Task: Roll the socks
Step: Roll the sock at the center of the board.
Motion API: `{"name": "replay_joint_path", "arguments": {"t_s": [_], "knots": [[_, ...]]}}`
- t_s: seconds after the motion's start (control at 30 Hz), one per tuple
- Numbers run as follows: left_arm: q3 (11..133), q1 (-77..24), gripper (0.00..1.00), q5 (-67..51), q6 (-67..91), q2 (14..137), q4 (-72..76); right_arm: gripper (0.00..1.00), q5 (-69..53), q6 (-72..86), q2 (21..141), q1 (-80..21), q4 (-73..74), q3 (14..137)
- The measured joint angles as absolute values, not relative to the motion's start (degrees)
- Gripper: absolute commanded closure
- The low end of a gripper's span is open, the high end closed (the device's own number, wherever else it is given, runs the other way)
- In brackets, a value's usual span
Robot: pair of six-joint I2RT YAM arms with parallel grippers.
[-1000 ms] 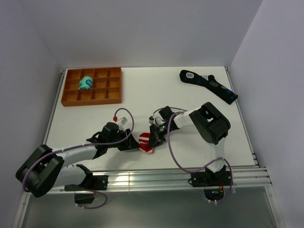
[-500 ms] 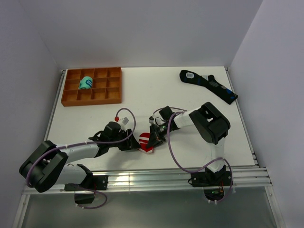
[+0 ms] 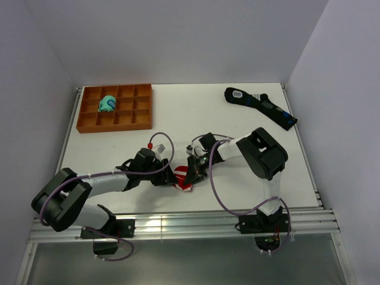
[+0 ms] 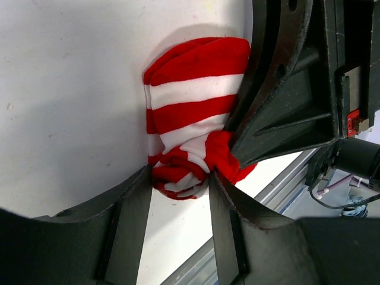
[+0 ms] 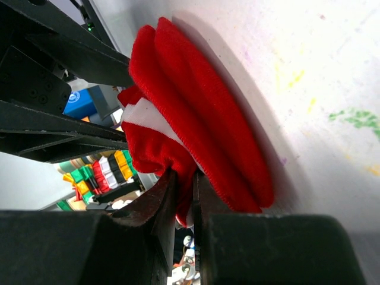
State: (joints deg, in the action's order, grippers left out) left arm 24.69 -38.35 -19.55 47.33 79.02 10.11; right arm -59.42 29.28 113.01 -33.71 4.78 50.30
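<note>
Soft, even overhead light fills the top view: the white table (image 3: 237, 119) is bright but not washed out, and the arms throw only faint shadows. The metal rail (image 3: 178, 224) along its near edge shows pale glare. In the left wrist view the socks (image 4: 190, 101) are crisp, edged by a soft grey shadow, while the left gripper (image 4: 178, 178) is dark and nearly featureless. In the right wrist view the right gripper (image 5: 181, 196) is dim and blurred, but the clutter past the table's edge is bright and colourful.
</note>
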Motion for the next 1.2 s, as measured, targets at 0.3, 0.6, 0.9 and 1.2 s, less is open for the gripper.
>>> {"name": "replay_joint_path", "arguments": {"t_s": [0.3, 0.6, 0.9, 1.2], "knots": [[27.38, -38.48, 0.51, -19.16, 47.24, 81.21, 7.86, 1.0, -59.42, 28.88, 113.1, -33.54, 4.82, 50.3], [32.77, -38.87, 0.59, -17.89, 47.53, 84.51, 1.3, 1.0, -59.46, 28.45, 113.32, -33.41, 5.04, 50.57], [41.01, -40.27, 0.84, -14.41, 48.8, 88.86, -9.96, 0.87, -59.29, 28.01, 113.45, -33.39, 5.87, 51.11], [49.45, -41.19, 1.0, -12.53, 49.41, 93.6, -20.95, 0.68, -56.29, 29.47, 111.59, -33.47, 6.22, 50.48]]}}
